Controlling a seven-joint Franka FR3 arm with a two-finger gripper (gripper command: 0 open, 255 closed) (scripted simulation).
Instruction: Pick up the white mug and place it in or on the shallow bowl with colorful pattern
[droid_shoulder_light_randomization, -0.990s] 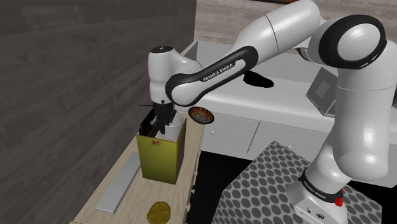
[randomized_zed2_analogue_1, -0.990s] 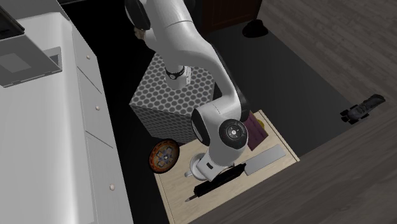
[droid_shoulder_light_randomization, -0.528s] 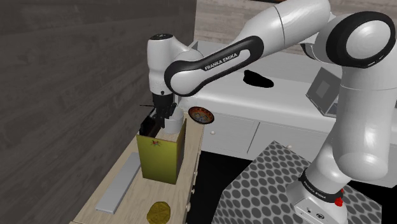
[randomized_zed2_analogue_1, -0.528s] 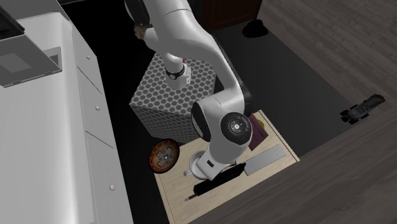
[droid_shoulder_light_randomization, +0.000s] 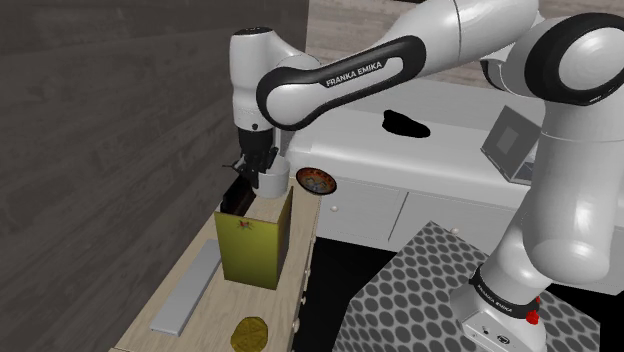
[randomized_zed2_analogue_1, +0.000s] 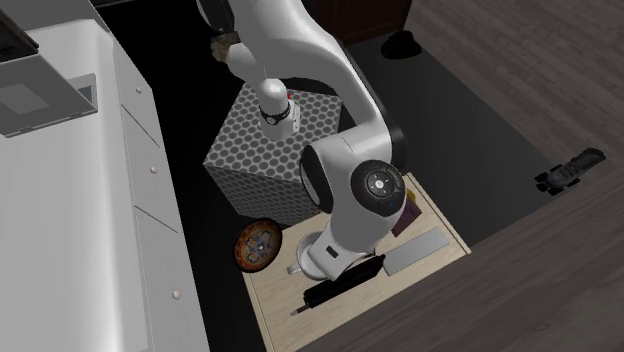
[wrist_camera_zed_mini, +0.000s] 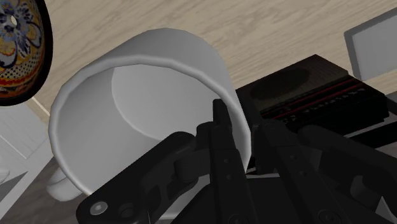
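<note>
The white mug hangs above the far end of the light wooden table, just behind a yellow-green box. My gripper is shut on its rim, one finger inside the wall and the other outside. In the wrist view the mug is open towards the camera, with the gripper clasping its wall. The shallow patterned bowl sits at the table's far corner, a little to the shoulder view's right of the mug. The bowl lies beside the arm's hand in the second exterior view, and its rim borders the mug.
A yellow-green box stands upright right in front of the mug. A flat grey slab and a round yellowish item lie nearer. A black ribbed object lies below the hand. White cabinets run behind the table.
The hand has risen with the mug, which now shows above the top of the yellow-green box. The arm's elbow has also lifted.
</note>
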